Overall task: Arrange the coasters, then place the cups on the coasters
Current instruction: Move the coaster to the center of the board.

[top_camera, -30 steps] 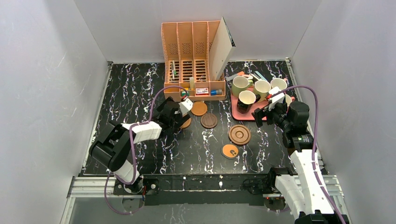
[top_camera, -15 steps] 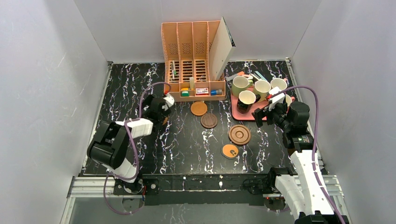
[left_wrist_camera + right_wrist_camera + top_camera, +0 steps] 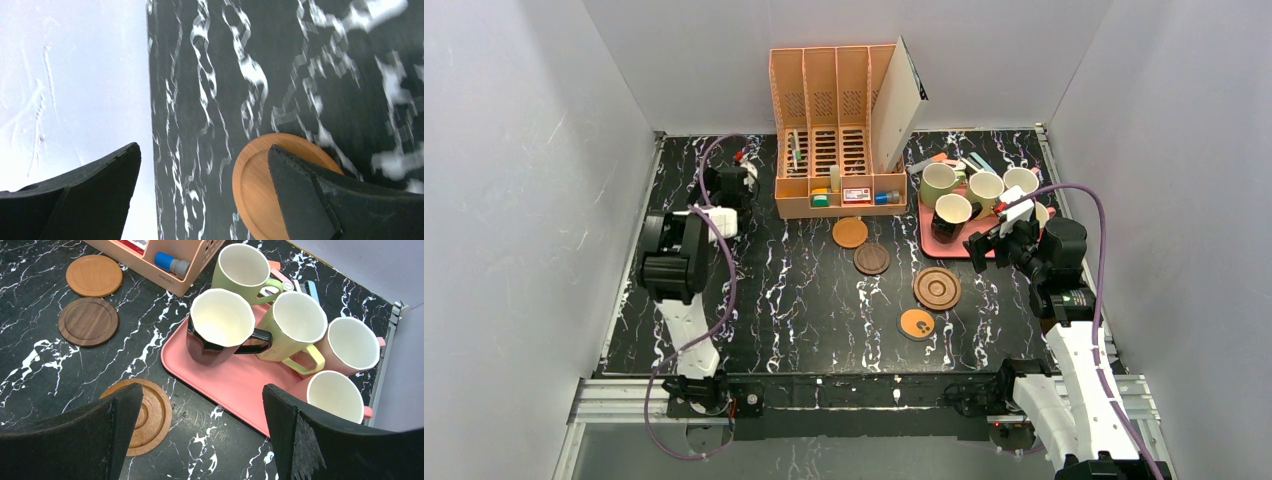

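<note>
Four coasters lie mid-table: a plain orange-brown one (image 3: 850, 233), a dark brown one (image 3: 871, 260), a ringed wooden one (image 3: 937, 288) and an orange one with dark marks (image 3: 917, 324). Another orange-brown coaster (image 3: 255, 187) lies by the left wall, partly under one finger of my open left gripper (image 3: 202, 150); contact is unclear. In the top view that gripper (image 3: 729, 180) is at the far left. The cups stand on the pink tray (image 3: 235, 385): olive green (image 3: 240, 265), black (image 3: 217, 327), yellow (image 3: 299, 317), pink (image 3: 352, 342) and a pale one (image 3: 334, 395). My right gripper (image 3: 201, 390) hovers open over the tray's near edge.
An orange file organizer (image 3: 839, 130) with a leaning white board stands at the back centre. Pens lie behind the tray (image 3: 954, 160). The white left wall (image 3: 70, 75) is close beside my left gripper. The enclosure walls ring the table.
My left arm has swung from mid-table to the far left back. The coaster seen under it earlier is gone from that spot. The right arm has not moved.
</note>
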Controlling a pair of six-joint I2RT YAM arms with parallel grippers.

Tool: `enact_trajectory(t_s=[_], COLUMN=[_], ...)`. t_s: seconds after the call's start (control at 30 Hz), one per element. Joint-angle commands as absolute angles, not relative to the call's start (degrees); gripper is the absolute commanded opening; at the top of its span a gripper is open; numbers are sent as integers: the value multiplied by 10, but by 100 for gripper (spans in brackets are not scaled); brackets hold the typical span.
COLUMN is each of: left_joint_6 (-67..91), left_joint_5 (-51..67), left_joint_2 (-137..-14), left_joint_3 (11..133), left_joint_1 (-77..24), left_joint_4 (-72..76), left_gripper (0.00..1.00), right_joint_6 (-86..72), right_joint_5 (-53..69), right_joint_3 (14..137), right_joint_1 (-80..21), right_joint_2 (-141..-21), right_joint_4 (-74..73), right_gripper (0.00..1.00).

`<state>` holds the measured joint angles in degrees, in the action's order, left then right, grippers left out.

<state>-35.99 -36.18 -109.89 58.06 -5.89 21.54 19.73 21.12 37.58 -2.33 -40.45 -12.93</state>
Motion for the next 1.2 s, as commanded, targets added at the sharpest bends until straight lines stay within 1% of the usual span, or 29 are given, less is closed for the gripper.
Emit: enact_trajectory(t_s=[0.0,0.13,0.27,0.4,0.5,0.6,0.8,0.9,1.03,1.17], left_joint_6=[-327,-327,-315,-313,-308,-270,-191,-173,-161,-165], left_joint_5=[-396,-436,-455,-517,-532,-511,-376,-327,-287,-239], left_joint_2=[-1222,-1285,-1307,-1344,-1349,-1297,-1116,-1051,-1003,-982], left_joint_3=[665,758,822,909,934,908,767,704,671,637], left_joint_1=[-43,-41,-38,-29,-25,-24,-23,-23,-23,-26], left_joint_4=[153,153,132,120,139,153,152,149,125,117], left_gripper=[98,98,98,98,98,98,98,98,98,98], right_joint_6=[203,203,203,203,203,203,200,200,199,199], right_joint_5=[213,216,219,221,219,222,228,229,229,229], right_joint_3=[371,372,371,371,372,372,372,372,372,372], right_joint_1=[-25,-25,-25,-25,-25,-25,-25,-25,-25,-25], right_joint_2=[-402,-402,-402,-403,-405,-400,-402,-400,-397,-396], right_joint_4=[-107,-108,-108,-108,-110,-109,-110,-110,-110,-110], right_gripper=[98,98,98,98,98,98,98,98,98,98])
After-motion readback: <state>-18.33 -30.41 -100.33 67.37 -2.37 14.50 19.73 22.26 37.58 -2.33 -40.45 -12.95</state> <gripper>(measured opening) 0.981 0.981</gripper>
